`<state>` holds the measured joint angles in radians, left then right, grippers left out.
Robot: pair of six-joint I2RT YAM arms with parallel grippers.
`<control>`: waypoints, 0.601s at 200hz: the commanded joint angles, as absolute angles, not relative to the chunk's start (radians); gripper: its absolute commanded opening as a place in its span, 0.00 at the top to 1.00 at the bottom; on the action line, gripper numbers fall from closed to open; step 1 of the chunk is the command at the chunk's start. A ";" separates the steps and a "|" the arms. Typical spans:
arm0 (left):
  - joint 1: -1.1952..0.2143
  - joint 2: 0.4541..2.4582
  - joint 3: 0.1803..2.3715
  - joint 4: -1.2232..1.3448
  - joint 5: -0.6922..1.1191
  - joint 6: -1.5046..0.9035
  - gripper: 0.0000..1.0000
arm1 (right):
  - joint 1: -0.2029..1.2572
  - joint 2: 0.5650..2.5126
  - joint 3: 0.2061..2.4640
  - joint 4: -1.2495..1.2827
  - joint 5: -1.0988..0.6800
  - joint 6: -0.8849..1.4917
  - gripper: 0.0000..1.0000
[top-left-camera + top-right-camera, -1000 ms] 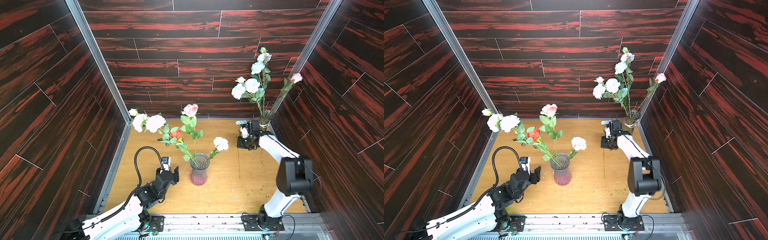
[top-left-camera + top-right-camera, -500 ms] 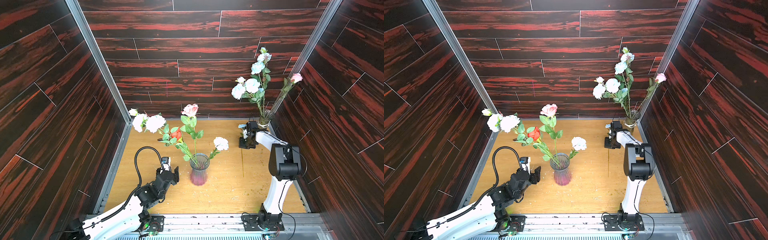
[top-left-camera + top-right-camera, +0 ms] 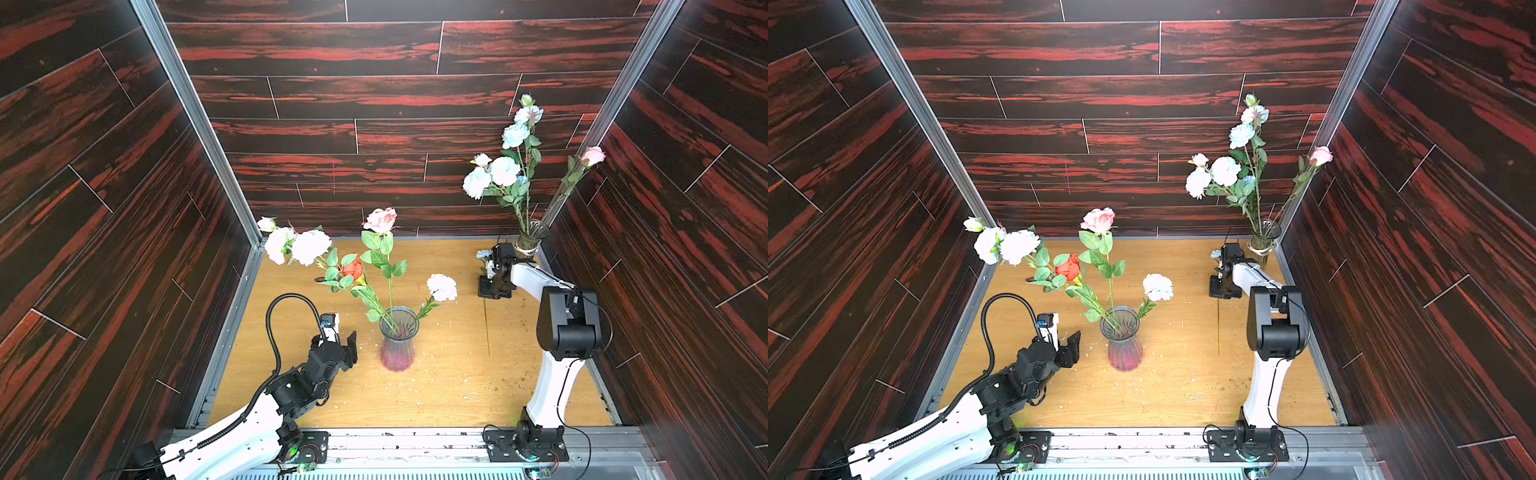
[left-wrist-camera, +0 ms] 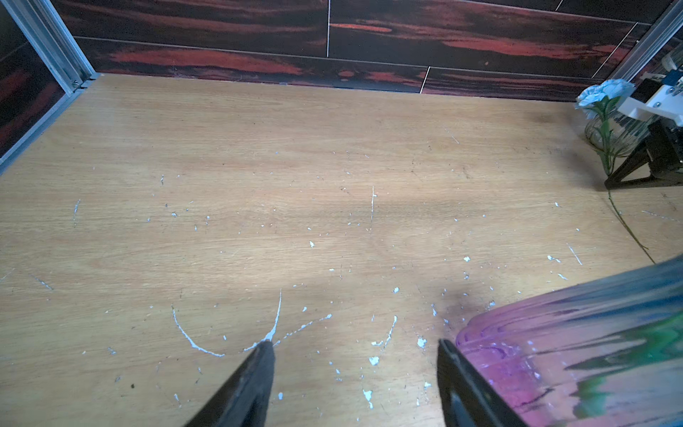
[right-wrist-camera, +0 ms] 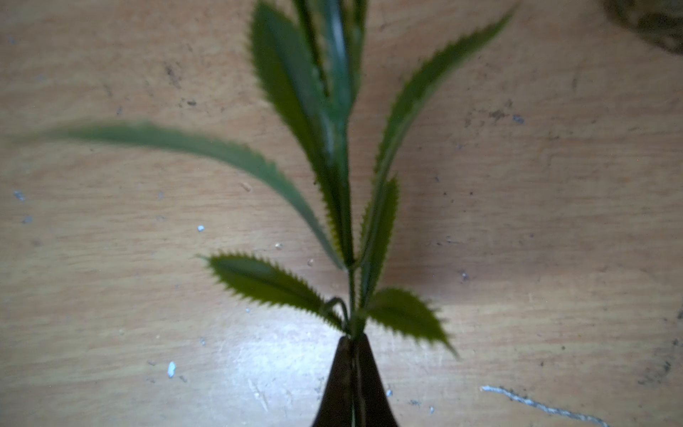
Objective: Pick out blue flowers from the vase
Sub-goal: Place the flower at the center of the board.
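A purple glass vase (image 3: 397, 345) (image 3: 1123, 349) stands mid-table. It holds pale blue flowers (image 3: 309, 247) (image 3: 1017, 247) leaning left, another pale bloom (image 3: 441, 286) on the right, a red rose and a pink rose. My left gripper (image 3: 343, 338) (image 3: 1065, 338) (image 4: 354, 344) is open and empty, just left of the vase (image 4: 576, 355). My right gripper (image 3: 492, 291) (image 3: 1224, 291) (image 5: 353, 338) is shut on the thin green stem (image 5: 351, 288) of one blue flower (image 3: 483, 254) (image 4: 604, 92). The stem trails toward the front, low over the table.
A clear glass vase (image 3: 530, 239) (image 3: 1264, 239) in the back right corner holds blue sprays (image 3: 503, 170) and a pink rose (image 3: 593, 156). Dark wood walls close in the wooden table (image 3: 436, 395) on three sides. The right arm's elbow (image 3: 567, 328) stands near the right wall.
The right arm's elbow has swung back and inward, while its gripper stayed by the clear vase, still shut on the stem. The left arm has not moved.
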<state>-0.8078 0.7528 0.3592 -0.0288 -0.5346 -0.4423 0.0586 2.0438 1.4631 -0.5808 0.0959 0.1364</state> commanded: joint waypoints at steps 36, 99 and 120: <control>-0.804 0.744 0.359 -0.023 -0.547 -0.445 0.29 | 0.067 2.098 1.483 -0.633 0.073 0.117 1.00; -0.804 0.735 0.353 -0.024 -0.548 -0.445 0.30 | 0.070 2.055 1.458 -0.625 0.097 0.128 0.86; -0.804 0.741 0.356 -0.023 -0.547 -0.445 0.29 | 0.068 2.007 1.431 -0.606 0.068 0.135 0.75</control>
